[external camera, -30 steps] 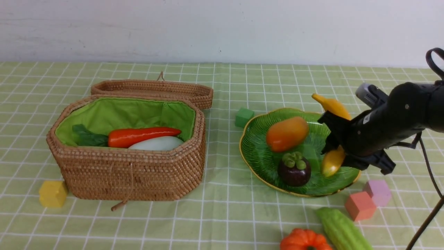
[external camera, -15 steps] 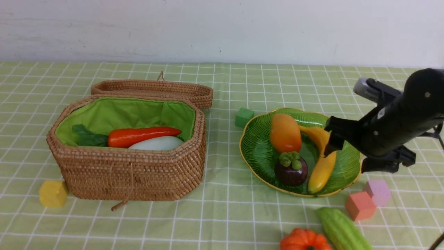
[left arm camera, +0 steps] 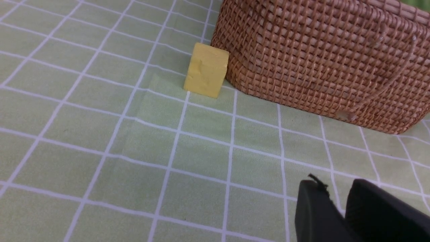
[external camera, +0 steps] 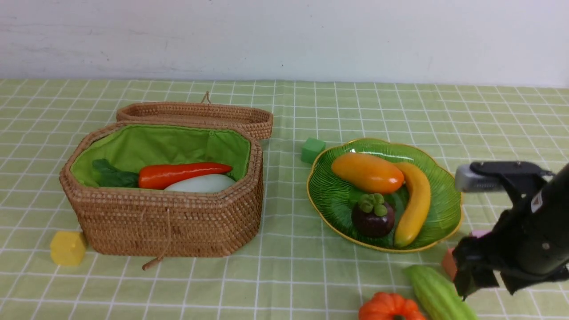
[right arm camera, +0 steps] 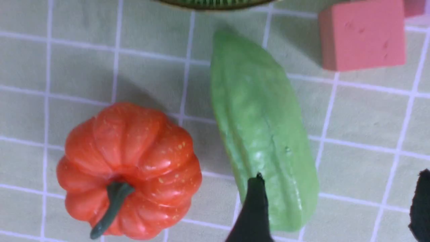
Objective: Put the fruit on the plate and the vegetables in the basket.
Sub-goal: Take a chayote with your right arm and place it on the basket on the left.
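Checked green cloth (external camera: 284,275): right gripper (right arm camera: 339,208), jaws spread and empty, hangs over gourd (right arm camera: 262,134) near right; left gripper (left arm camera: 339,208) nearly closed, holding nothing, near basket (left arm camera: 322,57).

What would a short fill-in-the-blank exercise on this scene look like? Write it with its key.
1. The banana lies on the ____.
2. The carrot lies in the ____.
3. The yellow cube stands beside the ____.
4. The pumpkin and the gourd lie on the ____.

Missing words: plate; basket; basket; tablecloth
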`<action>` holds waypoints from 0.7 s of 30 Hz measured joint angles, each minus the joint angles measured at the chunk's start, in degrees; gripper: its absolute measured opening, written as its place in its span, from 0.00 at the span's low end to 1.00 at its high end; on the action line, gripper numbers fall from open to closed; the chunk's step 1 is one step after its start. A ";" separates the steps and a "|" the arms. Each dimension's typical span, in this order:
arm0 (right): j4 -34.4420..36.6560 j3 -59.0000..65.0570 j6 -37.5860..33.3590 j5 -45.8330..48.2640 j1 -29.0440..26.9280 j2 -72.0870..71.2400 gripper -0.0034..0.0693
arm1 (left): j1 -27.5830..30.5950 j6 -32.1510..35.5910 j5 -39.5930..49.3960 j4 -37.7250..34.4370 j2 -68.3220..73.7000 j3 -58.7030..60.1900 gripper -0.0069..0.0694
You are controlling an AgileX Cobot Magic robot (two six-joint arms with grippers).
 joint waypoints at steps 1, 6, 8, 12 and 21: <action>0.00 1.33 -0.42 -1.51 0.43 0.00 0.83 | 0.00 0.00 0.00 0.00 0.00 0.00 0.28; 0.54 6.46 -3.24 -9.56 1.58 0.30 0.83 | 0.00 0.00 0.00 0.00 0.00 0.00 0.28; 0.53 6.85 -3.63 -11.24 1.57 1.03 0.83 | 0.00 0.00 0.00 0.00 0.00 0.00 0.28; 1.96 6.85 -4.18 -13.47 1.57 3.90 0.82 | 0.00 0.00 0.00 0.00 0.00 0.00 0.28; 3.90 6.58 -7.78 -12.30 1.55 8.51 0.65 | 0.00 0.00 0.00 0.00 0.00 0.00 0.28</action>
